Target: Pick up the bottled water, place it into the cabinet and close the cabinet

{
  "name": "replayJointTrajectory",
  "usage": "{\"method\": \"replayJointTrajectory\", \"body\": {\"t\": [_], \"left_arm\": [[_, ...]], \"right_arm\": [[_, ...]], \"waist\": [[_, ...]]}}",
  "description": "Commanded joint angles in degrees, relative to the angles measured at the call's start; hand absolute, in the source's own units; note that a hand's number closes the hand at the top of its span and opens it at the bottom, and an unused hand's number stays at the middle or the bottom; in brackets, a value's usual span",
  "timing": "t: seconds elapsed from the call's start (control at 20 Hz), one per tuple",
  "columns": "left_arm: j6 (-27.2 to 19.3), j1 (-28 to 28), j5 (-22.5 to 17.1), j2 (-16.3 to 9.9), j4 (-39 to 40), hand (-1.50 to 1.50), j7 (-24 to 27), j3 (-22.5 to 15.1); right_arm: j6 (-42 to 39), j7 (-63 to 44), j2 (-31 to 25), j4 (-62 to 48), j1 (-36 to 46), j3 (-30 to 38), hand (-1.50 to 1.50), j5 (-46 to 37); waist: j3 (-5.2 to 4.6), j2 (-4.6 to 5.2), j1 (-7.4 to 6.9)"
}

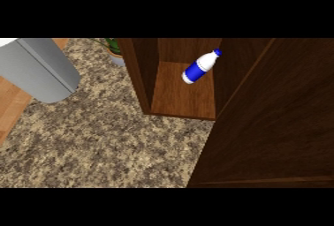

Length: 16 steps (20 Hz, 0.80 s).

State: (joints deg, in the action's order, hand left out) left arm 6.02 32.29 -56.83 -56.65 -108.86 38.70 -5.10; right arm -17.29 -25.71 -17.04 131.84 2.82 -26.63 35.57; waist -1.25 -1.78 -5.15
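I log: white plastic bottled water [199, 67] with blue label, lying tilted on dark wooden cabinet [184, 95] shelf, far centre; cabinet door [277, 128] ajar, right; speckled granite worktop [104, 141]; grey cylindrical container [39, 68], far left. Neither hand visible.

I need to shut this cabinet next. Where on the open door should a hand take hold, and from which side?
No handle shows, so the door is best pushed, probably not gripped: flat fingers on its broad face near the free edge at the lower left, coming from the right and swinging it left toward the cabinet, where the bottled water already lies. Neither hand is in view.
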Motion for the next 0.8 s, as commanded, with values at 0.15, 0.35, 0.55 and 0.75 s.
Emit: {"method": "replayJointTrajectory", "body": {"t": [0.15, 0.35, 0.55, 0.75], "left_arm": [[4.87, 2.25, -0.88, -1.36, 1.03, -1.50, 1.30, 2.55], [7.02, 1.46, -2.57, -2.43, 1.90, -1.50, 1.56, 5.38], [10.08, 3.75, -2.82, -2.53, 2.93, -1.50, 2.45, 6.80], [13.91, 8.43, -2.60, -1.53, 5.00, -1.50, 4.69, 10.04]], "right_arm": [[12.58, -7.20, 10.75, -3.21, 13.22, -7.06, 1.50, -8.02], [14.95, -13.29, 16.62, -12.11, 24.55, -10.15, 1.50, -6.09], [18.36, -14.99, 16.87, -17.45, 37.04, -12.13, 1.50, 2.45], [18.09, -13.98, 16.97, -25.61, 49.67, -6.14, 1.50, 11.20]], "waist": [[0.18, 0.64, -1.97], [0.40, 1.60, -2.90], [0.79, 1.80, -3.16], [1.07, 1.71, -1.41]]}}
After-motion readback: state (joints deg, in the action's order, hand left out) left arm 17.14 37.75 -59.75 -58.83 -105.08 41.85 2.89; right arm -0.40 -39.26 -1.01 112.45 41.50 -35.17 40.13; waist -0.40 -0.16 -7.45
